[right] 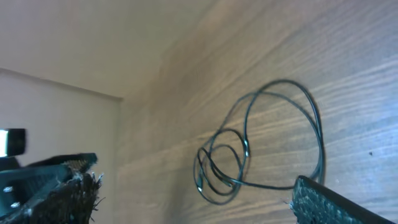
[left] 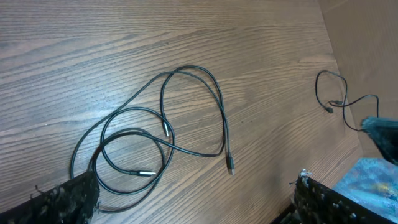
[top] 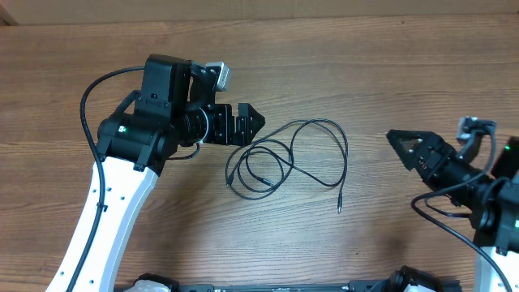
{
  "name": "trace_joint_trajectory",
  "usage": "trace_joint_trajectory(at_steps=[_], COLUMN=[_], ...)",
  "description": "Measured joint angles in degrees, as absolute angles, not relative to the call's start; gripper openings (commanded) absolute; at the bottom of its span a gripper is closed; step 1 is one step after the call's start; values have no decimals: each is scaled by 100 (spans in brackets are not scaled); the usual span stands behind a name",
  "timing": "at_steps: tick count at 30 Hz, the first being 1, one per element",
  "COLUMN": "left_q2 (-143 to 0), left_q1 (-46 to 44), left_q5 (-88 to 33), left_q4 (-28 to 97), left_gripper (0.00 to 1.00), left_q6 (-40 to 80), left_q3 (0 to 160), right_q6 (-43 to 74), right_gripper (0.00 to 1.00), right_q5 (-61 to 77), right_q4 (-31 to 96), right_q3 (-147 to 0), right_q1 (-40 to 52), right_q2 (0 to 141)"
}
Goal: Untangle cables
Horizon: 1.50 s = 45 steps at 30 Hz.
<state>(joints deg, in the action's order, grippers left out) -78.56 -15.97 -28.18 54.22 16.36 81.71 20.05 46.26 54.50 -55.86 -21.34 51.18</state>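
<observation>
Two thin black cables (top: 346, 158) lie in a loose overlapping tangle on the wooden table between the arms, one silvery plug (top: 339, 208) pointing toward the front. My left gripper (top: 250, 123) is open just left of the loops, not touching them. In the left wrist view the cables (left: 163, 118) lie ahead of the open left gripper (left: 199, 208), and the near loop runs under the left finger (left: 68, 199). My right gripper (top: 405, 148) is open well to the right of the tangle. From the right wrist the cables (right: 246, 134) show between the spread fingers (right: 342, 202).
The left wrist view shows the table's right edge (left: 339, 68). Across it lies another thin dark cord (left: 329, 93), partly on the table, and beyond it something blue (left: 373, 177). Bare wood surrounds the tangle on all sides.
</observation>
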Motion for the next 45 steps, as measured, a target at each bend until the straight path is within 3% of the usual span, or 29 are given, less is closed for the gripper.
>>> trace_joint_trajectory(at_steps=[11, 27, 45], left_q2=[-7856, -7856, -7856], left_q1=[-1597, -1597, -1597], left_q5=[-2818, -2818, -2818], left_q4=[5422, 5422, 5422], left_gripper=[100, 100, 100], left_q6=[1636, 1636, 1636], left_q3=[8171, 8171, 8171], right_q6=[3420, 4683, 4952], right_gripper=[100, 100, 100], right_q5=[3962, 2421, 2438], right_q4=[5468, 5354, 5164], right_q3=[-5586, -5583, -5581], right_q1=[-1365, 554, 1214], right_q2=[5690, 5793, 6862])
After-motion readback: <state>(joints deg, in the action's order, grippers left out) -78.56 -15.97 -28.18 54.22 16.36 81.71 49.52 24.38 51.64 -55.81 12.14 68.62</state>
